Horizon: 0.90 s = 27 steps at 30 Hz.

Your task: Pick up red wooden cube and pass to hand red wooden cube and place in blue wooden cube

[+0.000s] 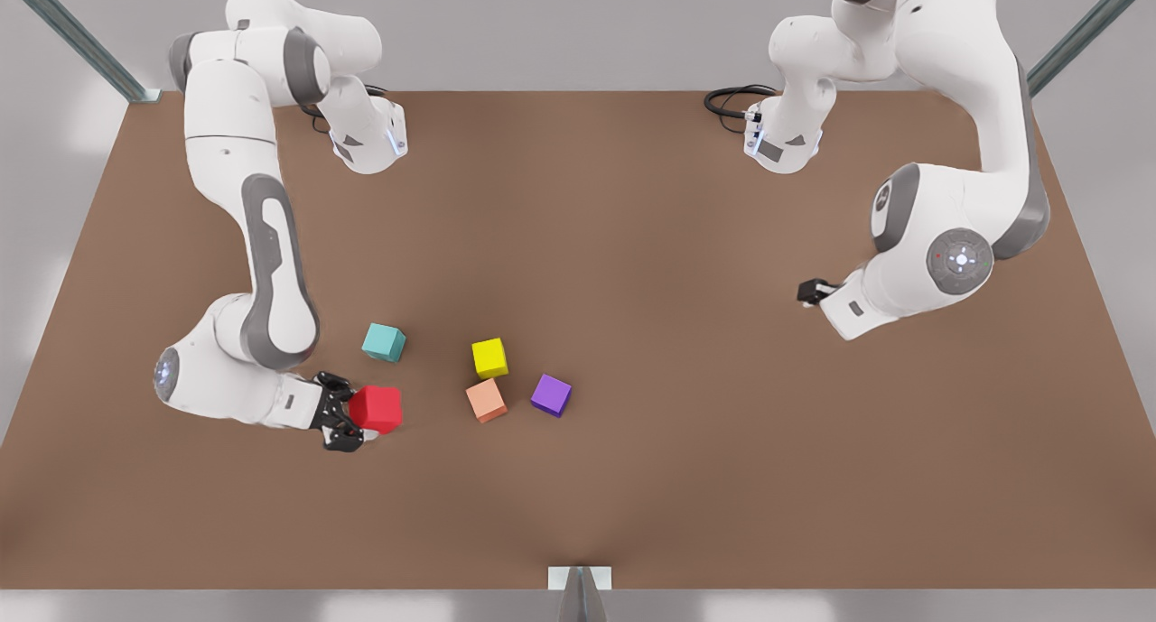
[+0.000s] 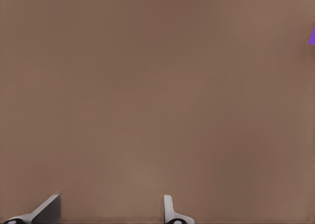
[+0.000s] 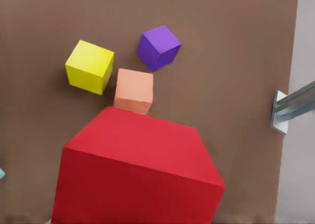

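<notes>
Front view: looks from high above and steeply down on the whole brown counter [image 1: 632, 243], far away; both arm bases stand at its far edge.
Right wrist view: very near the red wooden cube [image 3: 138, 170], facing over it toward the purple cube [image 3: 158, 47].
Left wrist view: high over bare counter [image 2: 147, 86], well apart from the red wooden cube.
Shared: the purple cube [image 1: 551, 394] lies in all three views, in the left wrist view as a corner [image 2: 312, 37].

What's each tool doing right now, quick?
Right tool: at the red cube, fingers either side of it; grip cannot be told.
Left tool: open, empty, waiting over bare table.
</notes>
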Each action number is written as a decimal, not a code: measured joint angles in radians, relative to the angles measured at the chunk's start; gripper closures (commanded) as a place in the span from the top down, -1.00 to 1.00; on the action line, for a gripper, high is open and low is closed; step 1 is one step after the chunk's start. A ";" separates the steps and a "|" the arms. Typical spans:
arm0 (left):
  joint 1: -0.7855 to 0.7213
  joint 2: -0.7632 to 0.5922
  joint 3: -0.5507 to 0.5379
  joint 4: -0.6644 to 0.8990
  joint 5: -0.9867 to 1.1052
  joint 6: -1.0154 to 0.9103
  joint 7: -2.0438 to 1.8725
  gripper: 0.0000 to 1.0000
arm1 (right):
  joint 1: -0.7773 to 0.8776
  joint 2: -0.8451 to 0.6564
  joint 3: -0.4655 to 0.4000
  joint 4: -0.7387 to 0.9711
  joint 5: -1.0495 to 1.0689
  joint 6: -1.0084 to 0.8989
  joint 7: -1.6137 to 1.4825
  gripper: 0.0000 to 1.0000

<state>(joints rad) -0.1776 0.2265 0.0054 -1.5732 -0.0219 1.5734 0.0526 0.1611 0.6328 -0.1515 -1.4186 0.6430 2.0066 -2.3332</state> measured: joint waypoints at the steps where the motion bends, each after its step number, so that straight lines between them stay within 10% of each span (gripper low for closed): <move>1: -0.002 0.007 0.002 0.008 -0.009 -0.013 -0.001 1.00 | -0.016 -0.002 -0.007 0.001 -0.045 -0.003 0.008 -0.03; 27: 0.009 0.024 0.002 0.037 -0.077 -0.096 -0.009 1.00 | 0.190 -0.352 -0.020 -0.726 -0.621 0.366 0.175 -0.03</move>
<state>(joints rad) -0.1688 0.2507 0.0078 -1.5359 -0.0990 1.4776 0.0434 0.3513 0.2806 -0.1717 -2.1445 0.0217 2.3728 -2.1577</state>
